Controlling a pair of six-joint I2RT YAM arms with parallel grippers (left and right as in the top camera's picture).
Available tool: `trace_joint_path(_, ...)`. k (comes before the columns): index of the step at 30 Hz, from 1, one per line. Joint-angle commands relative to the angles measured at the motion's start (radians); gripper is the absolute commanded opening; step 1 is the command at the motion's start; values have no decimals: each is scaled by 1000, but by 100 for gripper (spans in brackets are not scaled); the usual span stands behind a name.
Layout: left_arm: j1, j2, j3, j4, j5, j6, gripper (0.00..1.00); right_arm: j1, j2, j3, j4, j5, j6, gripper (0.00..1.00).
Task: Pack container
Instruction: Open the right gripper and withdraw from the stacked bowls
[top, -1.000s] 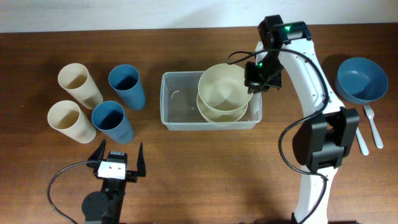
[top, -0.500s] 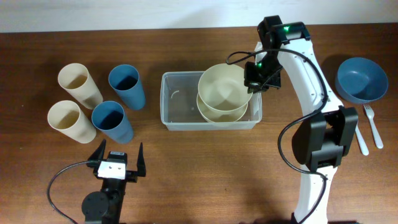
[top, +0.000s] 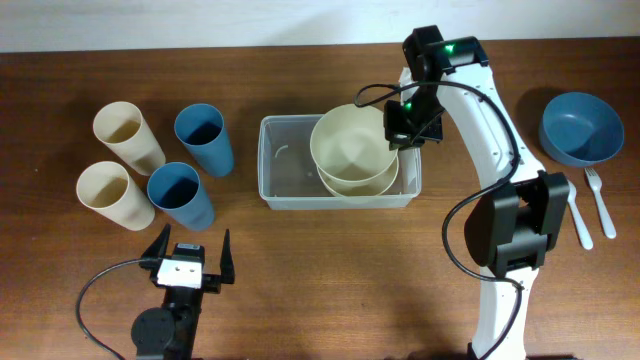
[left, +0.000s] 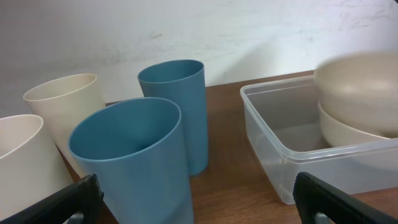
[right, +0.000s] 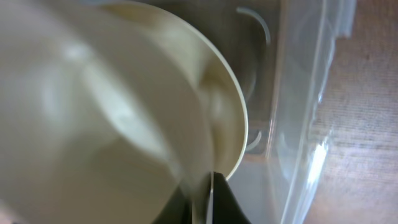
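On the wooden table (top: 320, 300), the right tool (top: 401, 128) pinches a cream bowl (top: 345, 150) by its rim above the container (top: 285, 168).

Cups (top: 203, 138) left of container (top: 283, 170), top bowl (top: 345, 148) on lower bowl (top: 355, 183) inside its right half, third bowl (top: 581, 128) far right.

Container (top: 285, 165) — clear, translucent rectangular plastic bin, rounded corners, rimmed — upright, open side up, mid-table (top: 320, 270); lower cream bowl (top: 355, 183) sits in its right half, upper cream bowl (top: 350, 148) above.
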Motion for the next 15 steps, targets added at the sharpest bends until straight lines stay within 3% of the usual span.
trace_joint_path(1,-3,-7,-3,-7,-3,16,100,5,5,-38,5,-11,-6,10)
trace_joint_path(9,-3,-7,-3,-7,-3,16,100,-2,5,-47,13,-12,-6,13)
trace_joint_path(13,-3,-7,-3,-6,-3,16,100,-14,5,-10,2,-12,-7,21)
trace_joint_path(15,-3,-7,-3,-7,-3,16,100,-22,4,30,-9,-12,-7,31)
